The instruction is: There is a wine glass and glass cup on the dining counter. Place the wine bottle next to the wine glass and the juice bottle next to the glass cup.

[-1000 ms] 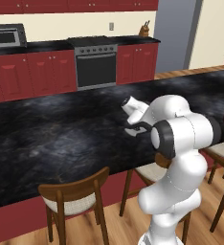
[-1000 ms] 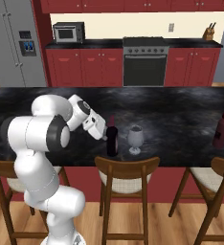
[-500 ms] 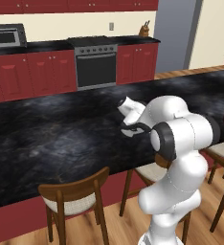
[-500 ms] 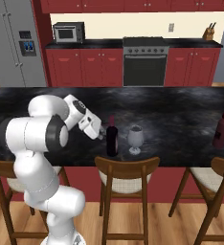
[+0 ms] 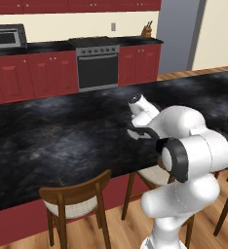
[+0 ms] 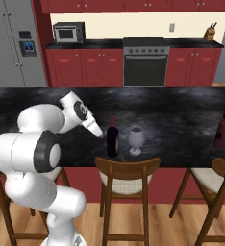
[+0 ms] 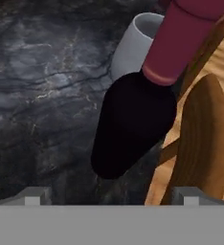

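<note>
The wine bottle [image 6: 113,140], nearly black with a pinkish-red neck, stands upright on the dining counter [image 6: 181,120] close to its front edge. The wine glass [image 6: 136,140] stands just to its right. In the hand view the wine bottle [image 7: 133,124] looms close, with the wine glass [image 7: 133,43] behind it. My gripper [image 6: 100,133] is open a little left of the bottle and holds nothing; its tips [image 7: 32,195] stand wide apart. The gripper [image 5: 135,133] hovers low over the counter [image 5: 62,136]. The juice bottle [image 6: 223,130] stands far right. The glass cup is out of view.
Wooden chairs [image 6: 126,169] [image 6: 220,169] [image 5: 77,194] line the counter's front edge; one chair back [image 7: 200,139] is right beside the bottle. Beyond the counter are red cabinets, an oven [image 6: 144,62], a microwave [image 6: 68,32] and a fridge [image 6: 16,43].
My gripper has drawn back a little from the wine bottle, toward the left in the right base view. The bottle and glass have stayed put.
</note>
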